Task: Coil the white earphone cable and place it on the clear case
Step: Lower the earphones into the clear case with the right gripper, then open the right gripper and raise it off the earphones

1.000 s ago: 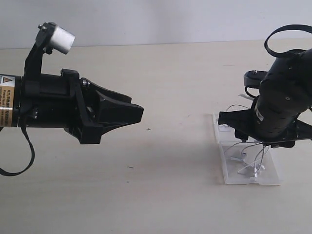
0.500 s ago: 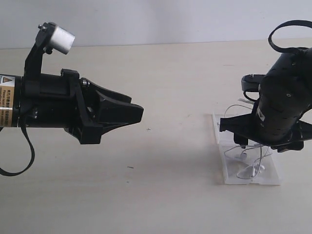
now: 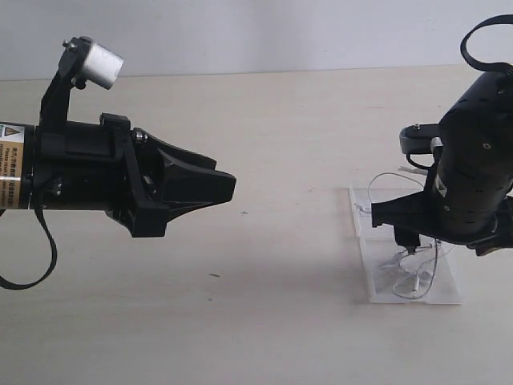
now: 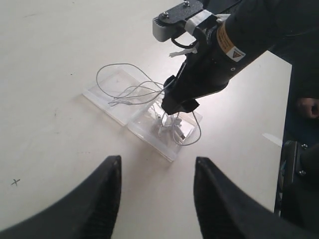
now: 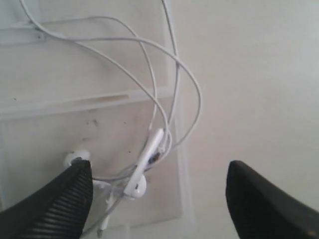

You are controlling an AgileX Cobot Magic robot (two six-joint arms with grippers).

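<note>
The clear case lies flat on the table at the right, its two halves open. The white earphone cable rests on it in loose loops, some arching past the far edge. My right gripper hovers just above the case, open. In the right wrist view the right gripper has its fingers wide apart over the cable, an earbud and the case, gripping nothing. My left gripper hangs far to the left. From the left wrist, the left gripper is open and empty, facing the case and cable.
The tan table runs back to a pale wall. A small cross mark sits near the middle, also visible as the cross mark. Black cable loops hang off both arms. The right arm stands over the case.
The right gripper has risen and shifted slightly right above the case. The cable that hung from it now lies in a lower heap on the case. The left arm has not moved.
</note>
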